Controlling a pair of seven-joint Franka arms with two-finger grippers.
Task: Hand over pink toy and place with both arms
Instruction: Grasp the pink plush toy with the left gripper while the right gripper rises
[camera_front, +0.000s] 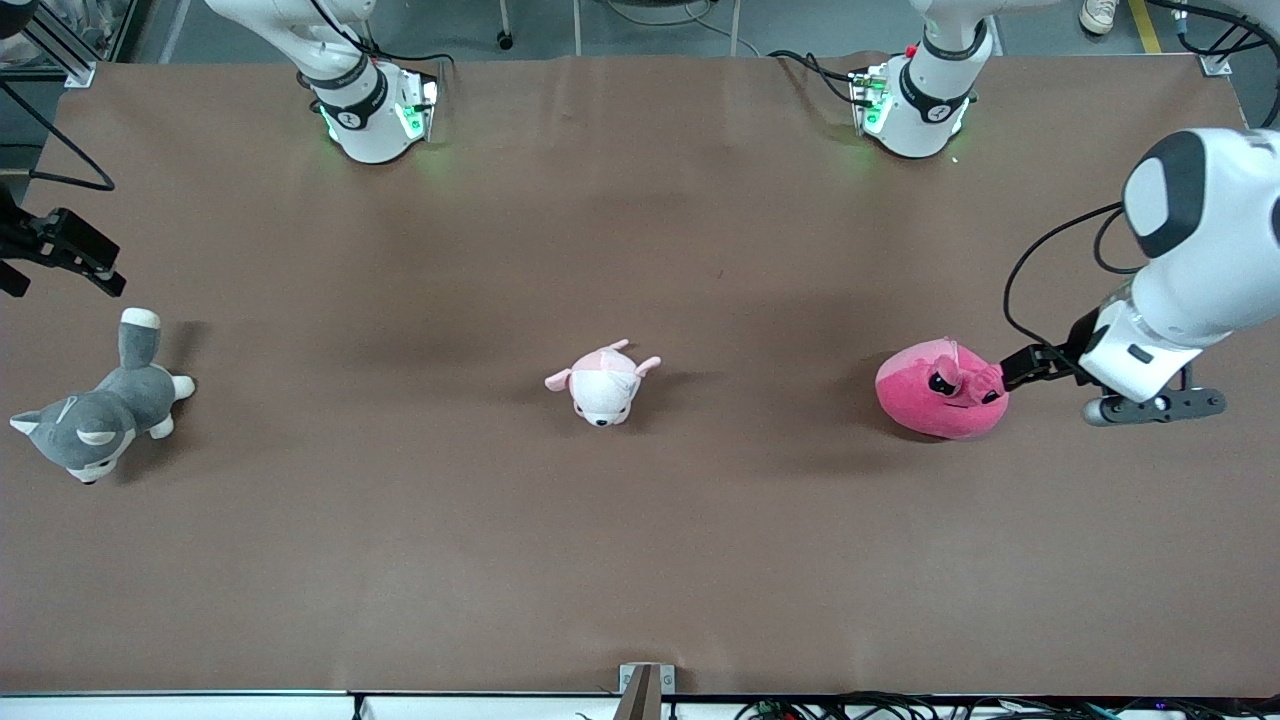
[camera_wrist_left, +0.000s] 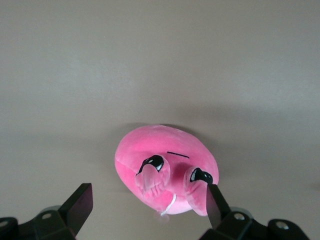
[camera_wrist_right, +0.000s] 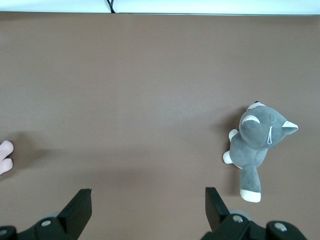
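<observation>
Down near the front camera sits the grey husky (camera_front: 98, 410), at the right arm's end of the table (camera_front: 640, 560). A small pale pink plush (camera_front: 603, 382) lies in the middle. The pink toy (camera_front: 941, 389) rests on the table toward the left arm's end, with its angry eyes and little ears turned to the left claw (camera_front: 1012, 370).

That left claw is hovering above the toy. Its fingers (camera_wrist_left: 79, 205) are spread wide, and no finger is touching the toy yet. It has not grabbed anything yet.

The right claw (camera_front: 70, 250) hangs over the table edge, above the husky's end, also spread wide and holding nothing. That arm is moving slowly.

I think the step now is the grab. To do it well, the left claw should come down more, so the fat round body sits between both fingers, not just an ear. Then squeeze gently; the plush is squishy and could slip out. Lift it straight up before carrying it to the right arm.
</observation>
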